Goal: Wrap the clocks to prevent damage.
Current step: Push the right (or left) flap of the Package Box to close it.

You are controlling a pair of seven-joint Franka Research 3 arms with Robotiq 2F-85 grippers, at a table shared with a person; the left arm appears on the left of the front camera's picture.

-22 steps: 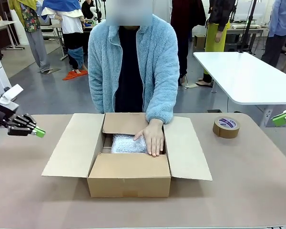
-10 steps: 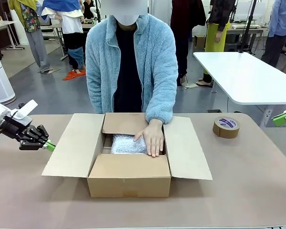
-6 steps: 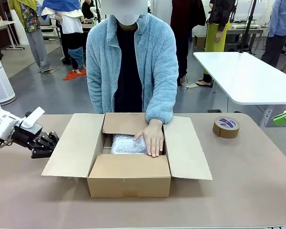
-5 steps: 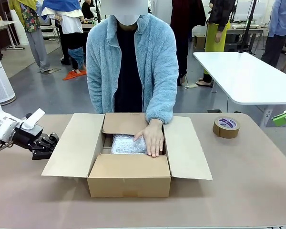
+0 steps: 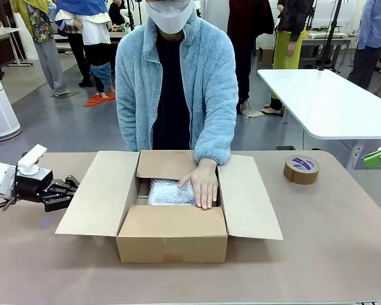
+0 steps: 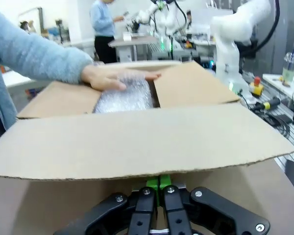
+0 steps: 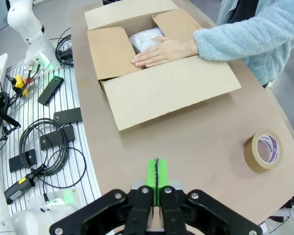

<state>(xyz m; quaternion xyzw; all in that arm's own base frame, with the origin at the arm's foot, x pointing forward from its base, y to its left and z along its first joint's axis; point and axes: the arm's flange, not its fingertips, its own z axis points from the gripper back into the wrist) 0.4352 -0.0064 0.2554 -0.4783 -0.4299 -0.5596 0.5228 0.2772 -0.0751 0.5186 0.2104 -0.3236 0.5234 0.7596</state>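
The left gripper point(image 5: 68, 189), shut and empty, has slid up to the left flap point(image 5: 98, 190) of the mid-table box point(image 5: 171, 238), likely to fold it; a person's hand point(image 5: 204, 184) pins the bubble-wrapped clock point(image 5: 167, 190) inside.

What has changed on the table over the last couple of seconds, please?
The left gripper, shut and empty, moved in and down to the left flap of the cardboard box, its tips now at the flap's outer edge. Nothing was grasped or released. The person's hand stayed on the bubble-wrapped bundle; the right gripper and tape roll kept their places.
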